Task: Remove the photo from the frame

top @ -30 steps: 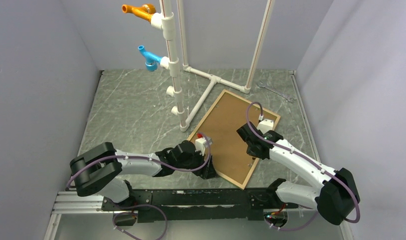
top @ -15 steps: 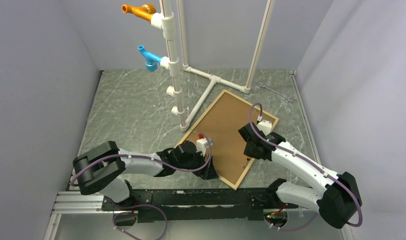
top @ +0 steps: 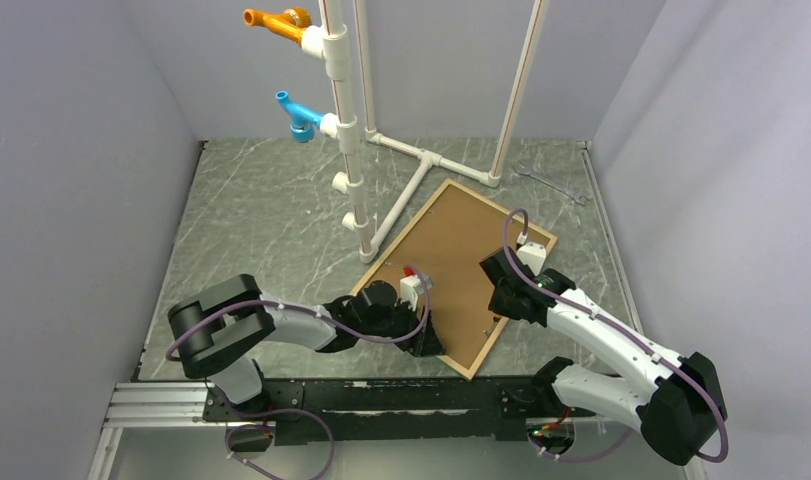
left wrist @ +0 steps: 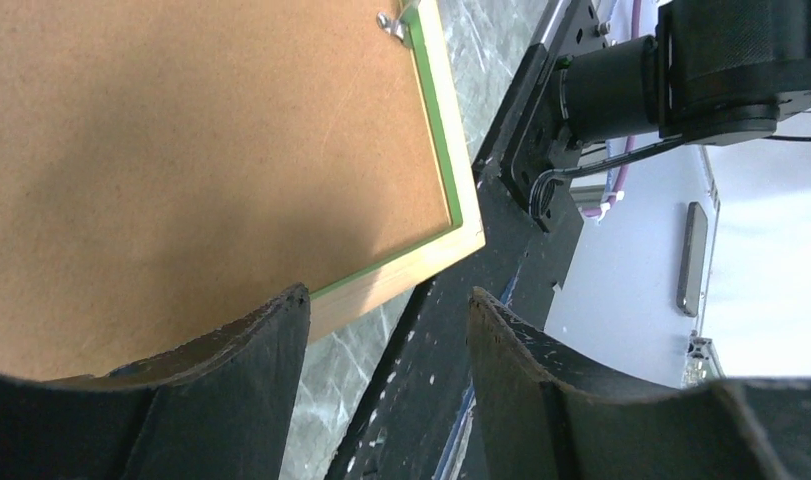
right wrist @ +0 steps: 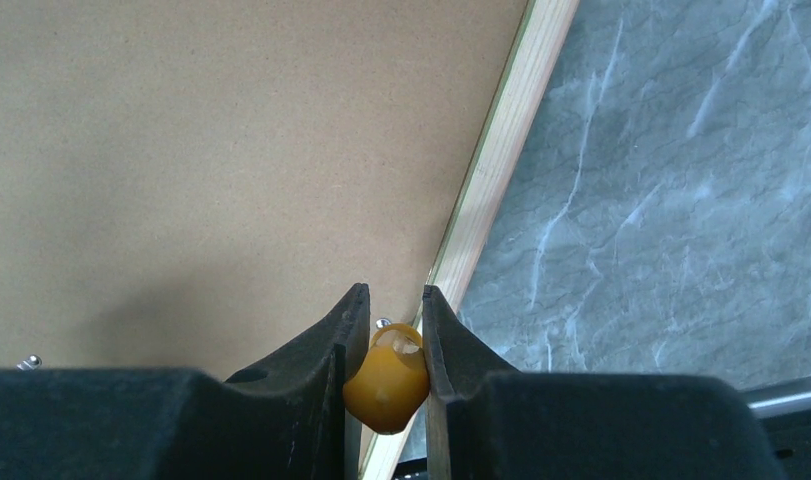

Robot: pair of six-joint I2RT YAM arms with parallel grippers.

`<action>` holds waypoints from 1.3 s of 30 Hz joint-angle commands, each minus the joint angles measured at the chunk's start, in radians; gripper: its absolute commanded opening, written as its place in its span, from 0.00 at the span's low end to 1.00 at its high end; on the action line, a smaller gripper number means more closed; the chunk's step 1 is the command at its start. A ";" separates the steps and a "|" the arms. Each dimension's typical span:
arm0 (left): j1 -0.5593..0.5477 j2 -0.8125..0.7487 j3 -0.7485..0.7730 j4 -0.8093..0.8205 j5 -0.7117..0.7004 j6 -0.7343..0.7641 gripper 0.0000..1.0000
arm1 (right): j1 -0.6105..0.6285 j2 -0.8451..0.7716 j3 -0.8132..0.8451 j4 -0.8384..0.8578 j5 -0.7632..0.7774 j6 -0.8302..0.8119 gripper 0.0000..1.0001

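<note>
The frame (left wrist: 401, 278) lies flat on the tabletop (top: 271, 220) with its back side up, turned slantwise. Its far edge is near the foot of the white pipe stand (top: 343, 120) and its near corner is close to my bases. What I see of it is the brown backing board (top: 451, 250), a thin green rail around the board and the pale wooden edge outside. The photo is not visible in any view.

My left jaws stand open about half way and hold nothing. They hang over the near corner of the frame, one finger (left wrist: 231, 390) above the board's edge, the other beyond the corner.

My right jaws are closed narrow on a small yellow-orange rounded piece (right wrist: 386, 385), which both fingers touch. They are at the frame's right edge, just beside the rail.
</note>
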State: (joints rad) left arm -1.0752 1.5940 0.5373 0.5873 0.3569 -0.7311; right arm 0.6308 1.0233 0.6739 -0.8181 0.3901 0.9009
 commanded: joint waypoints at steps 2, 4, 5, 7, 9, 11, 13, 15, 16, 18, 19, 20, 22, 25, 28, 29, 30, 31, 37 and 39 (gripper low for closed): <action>-0.003 0.077 0.013 0.027 0.026 -0.018 0.62 | 0.010 -0.012 -0.044 0.010 -0.167 0.055 0.00; -0.003 0.088 0.013 0.037 0.029 -0.022 0.62 | 0.012 -0.013 -0.051 0.003 -0.171 0.059 0.00; -0.003 0.095 0.016 0.039 0.032 -0.022 0.62 | 0.012 -0.016 -0.053 0.001 -0.177 0.058 0.00; -0.003 0.104 0.020 0.044 0.038 -0.024 0.62 | 0.012 -0.024 -0.057 0.005 -0.198 0.061 0.00; -0.003 0.114 0.024 0.049 0.043 -0.024 0.61 | 0.011 -0.043 -0.060 0.020 -0.229 0.066 0.00; -0.003 0.117 0.031 0.048 0.045 -0.022 0.61 | 0.011 -0.059 -0.054 0.038 -0.248 0.064 0.00; -0.003 0.101 0.041 0.026 0.038 -0.010 0.61 | 0.010 -0.068 -0.046 0.047 -0.238 0.057 0.00; -0.003 0.058 0.045 -0.012 0.033 0.005 0.64 | 0.009 -0.060 -0.037 0.035 -0.209 0.042 0.00; -0.003 0.029 0.047 -0.036 0.025 0.015 0.67 | 0.010 -0.052 -0.031 0.026 -0.197 0.034 0.00; -0.003 -0.046 0.052 -0.093 0.012 0.033 0.75 | 0.009 -0.040 -0.025 0.014 -0.177 0.025 0.00; -0.003 -0.083 0.049 -0.115 0.004 0.040 0.77 | 0.010 -0.038 -0.026 0.012 -0.171 0.022 0.00; -0.004 -0.122 0.042 -0.137 -0.008 0.047 0.79 | 0.010 -0.036 -0.025 0.007 -0.162 0.020 0.00; -0.005 -0.184 0.025 -0.179 -0.031 0.056 0.80 | 0.010 -0.036 -0.019 -0.003 -0.146 0.014 0.00; -0.005 -0.239 -0.017 -0.200 -0.048 0.051 0.78 | 0.010 -0.039 -0.003 -0.014 -0.123 0.001 0.00; -0.005 -0.256 -0.069 -0.190 -0.064 0.038 0.77 | 0.010 -0.066 0.014 0.035 -0.134 -0.029 0.00; -0.004 -0.262 -0.086 -0.193 -0.077 0.037 0.77 | 0.010 -0.076 0.015 0.066 -0.148 -0.045 0.00; -0.003 -0.269 -0.101 -0.203 -0.092 0.033 0.77 | 0.010 -0.081 0.016 0.109 -0.176 -0.074 0.00; -0.003 -0.283 -0.113 -0.220 -0.111 0.035 0.77 | 0.010 -0.082 0.018 0.156 -0.206 -0.104 0.00; 0.017 -0.433 -0.118 -0.422 -0.270 0.053 0.85 | 0.032 -0.030 -0.005 0.463 -0.382 -0.226 0.00; 0.048 -0.482 -0.114 -0.485 -0.306 0.056 0.89 | 0.070 0.023 0.011 0.546 -0.410 -0.252 0.00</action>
State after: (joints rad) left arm -1.0645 1.2125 0.3996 0.2169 0.1738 -0.6949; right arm 0.6502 0.9817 0.6415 -0.5385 0.0910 0.7452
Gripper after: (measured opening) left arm 0.863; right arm 0.235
